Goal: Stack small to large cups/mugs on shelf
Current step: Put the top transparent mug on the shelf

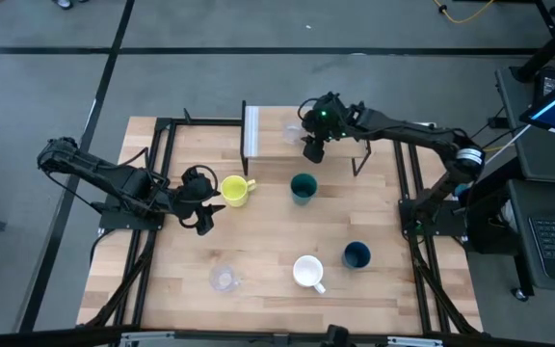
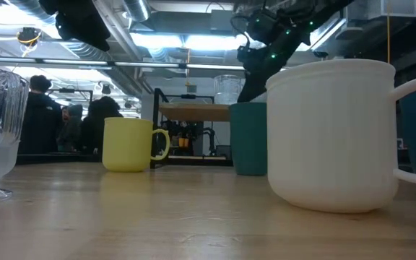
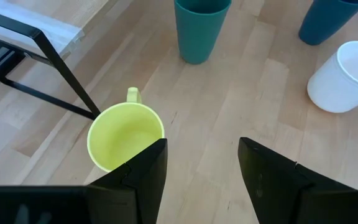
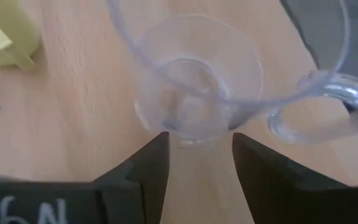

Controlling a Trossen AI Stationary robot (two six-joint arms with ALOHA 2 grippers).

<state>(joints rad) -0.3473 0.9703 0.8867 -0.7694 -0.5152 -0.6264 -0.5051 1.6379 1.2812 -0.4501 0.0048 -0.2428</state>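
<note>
The shelf (image 1: 297, 145) stands at the table's far middle, and a tiny clear glass (image 1: 292, 133) stands on its board. My right gripper (image 4: 197, 146) is open close to that glass (image 4: 194, 81) and touches nothing. My left gripper (image 3: 201, 158) is open above the table, with the yellow mug (image 3: 124, 134) upright below and beside one finger. The teal-green cup (image 1: 303, 188), the dark blue cup (image 1: 356, 254), the white mug (image 1: 308, 272) and a second clear glass (image 1: 224, 280) stand on the tabletop.
The shelf's black legs (image 3: 61, 68) and its pale translucent side edge (image 1: 251, 130) are close to the yellow mug. Black frame rails (image 1: 162, 154) run along the table's left and right sides. People show in the room beyond the table (image 2: 42, 108).
</note>
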